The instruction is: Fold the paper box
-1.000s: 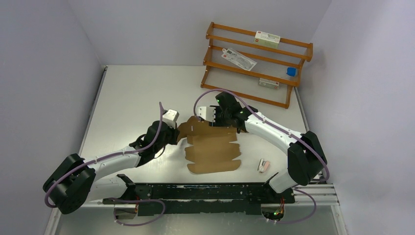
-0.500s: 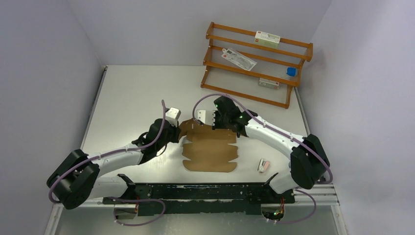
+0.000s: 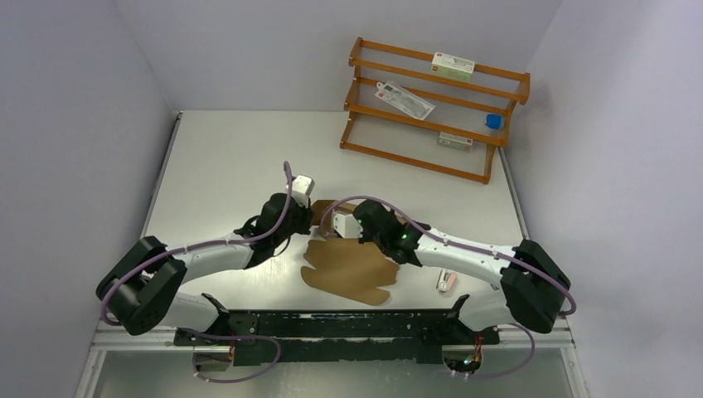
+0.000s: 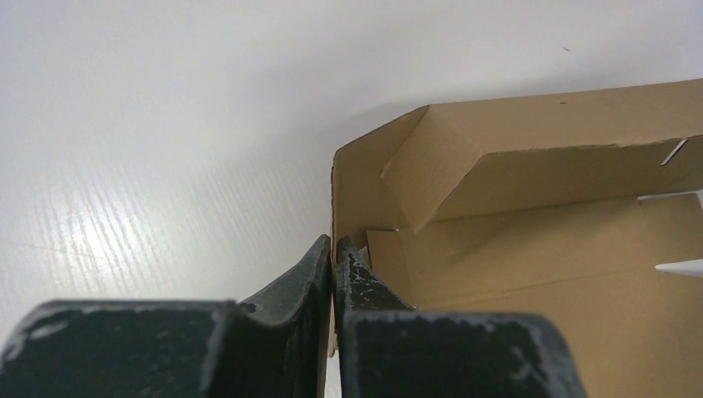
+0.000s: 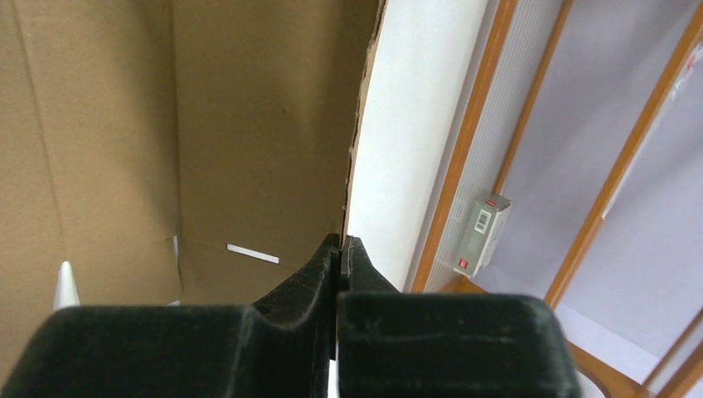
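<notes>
The paper box (image 3: pixel 348 269) is a brown die-cut cardboard sheet in the middle of the table, with its far part lifted between the two arms. My left gripper (image 3: pixel 308 222) is at the sheet's far left corner. In the left wrist view that gripper (image 4: pixel 334 247) is shut on the edge of an upright side flap (image 4: pixel 365 182), with the box's inner face (image 4: pixel 539 274) to the right. My right gripper (image 3: pixel 353 230) is at the far edge. In the right wrist view it (image 5: pixel 340 245) is shut on a thin cardboard edge, beside a brown panel (image 5: pixel 232 124).
A wooden rack (image 3: pixel 431 108) with packets and a blue item stands at the back right; its bars (image 5: pixel 464 166) and a small printed carton (image 5: pixel 481 236) show past the right fingers. A small white-pink carton (image 3: pixel 448 280) lies right of the sheet. A black rail (image 3: pixel 348 323) runs along the near edge.
The right gripper has shut on the sheet's far edge. The right arm has swung nearer, and the sheet has risen at its far side and shifted toward the near edge.
</notes>
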You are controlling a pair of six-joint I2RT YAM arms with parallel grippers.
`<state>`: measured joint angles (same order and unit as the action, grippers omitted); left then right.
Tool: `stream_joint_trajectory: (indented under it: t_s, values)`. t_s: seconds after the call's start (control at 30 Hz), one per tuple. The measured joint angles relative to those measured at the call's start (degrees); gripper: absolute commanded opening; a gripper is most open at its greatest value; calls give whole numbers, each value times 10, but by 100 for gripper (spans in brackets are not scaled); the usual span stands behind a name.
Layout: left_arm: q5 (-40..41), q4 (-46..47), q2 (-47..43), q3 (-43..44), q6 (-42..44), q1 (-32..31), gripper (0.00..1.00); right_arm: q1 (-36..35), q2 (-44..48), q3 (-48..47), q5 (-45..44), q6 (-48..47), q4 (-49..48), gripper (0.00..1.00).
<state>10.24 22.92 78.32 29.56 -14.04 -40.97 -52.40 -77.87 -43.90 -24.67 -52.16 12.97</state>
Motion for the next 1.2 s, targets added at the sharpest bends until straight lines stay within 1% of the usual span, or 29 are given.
stream_joint_trajectory:
  t_s: [0.17,0.33,0.53,0.7,0.8,0.97,1.2]
  values:
    - [-24,19,-12,-10,-1,0,12,-20,3,19,-43,1,-25,0]
    - [-49,41,-51,-42,-5,-13,12,-31,12,20,-57,5,-47,0]
    - [-55,64,-56,-58,-16,-38,12,-57,13,30,-73,7,-81,0]
    - [-32,90,-52,-77,-25,-66,15,-85,13,60,-106,7,-108,0]
    - [-11,105,-52,-89,-31,-74,19,-100,13,78,-126,5,-129,0]
    - [17,113,-53,-110,-49,-79,24,-126,13,105,-153,-2,-172,0]
    - [30,116,-54,-129,-74,-80,29,-153,14,133,-185,-29,-215,0]
